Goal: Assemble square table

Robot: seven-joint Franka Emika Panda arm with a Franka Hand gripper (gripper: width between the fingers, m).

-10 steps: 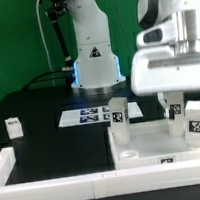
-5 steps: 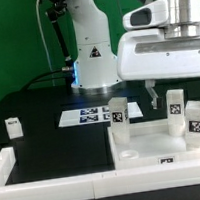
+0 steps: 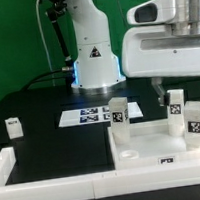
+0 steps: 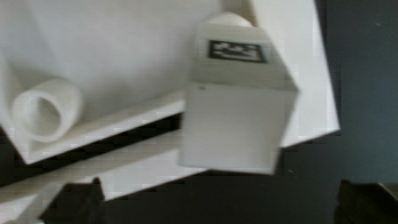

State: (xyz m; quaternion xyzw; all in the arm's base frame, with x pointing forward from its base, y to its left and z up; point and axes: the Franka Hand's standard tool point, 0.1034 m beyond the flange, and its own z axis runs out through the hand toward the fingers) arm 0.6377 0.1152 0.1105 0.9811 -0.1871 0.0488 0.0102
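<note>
The white square tabletop (image 3: 153, 142) lies at the exterior view's right with three tagged white legs standing on it: one (image 3: 117, 111) at its left corner, two (image 3: 175, 106) (image 3: 196, 117) at its right. A fourth leg (image 3: 12, 125) lies loose far to the left. My gripper (image 3: 182, 83) hangs open and empty just above the right-hand legs, touching none. The wrist view shows the slab (image 4: 107, 50), a tagged leg (image 4: 240, 110), a round socket (image 4: 45, 105), and my gripper (image 4: 222, 205) with dark fingertips (image 4: 71, 205) wide apart.
The marker board (image 3: 90, 115) lies flat in front of the robot base (image 3: 93, 58). Long white L-shaped border rails (image 3: 57, 178) run along the front and the left of the black table.
My hand has risen a little off the right-hand leg, which it partly covered a second ago. The legs and the slab have not moved.
</note>
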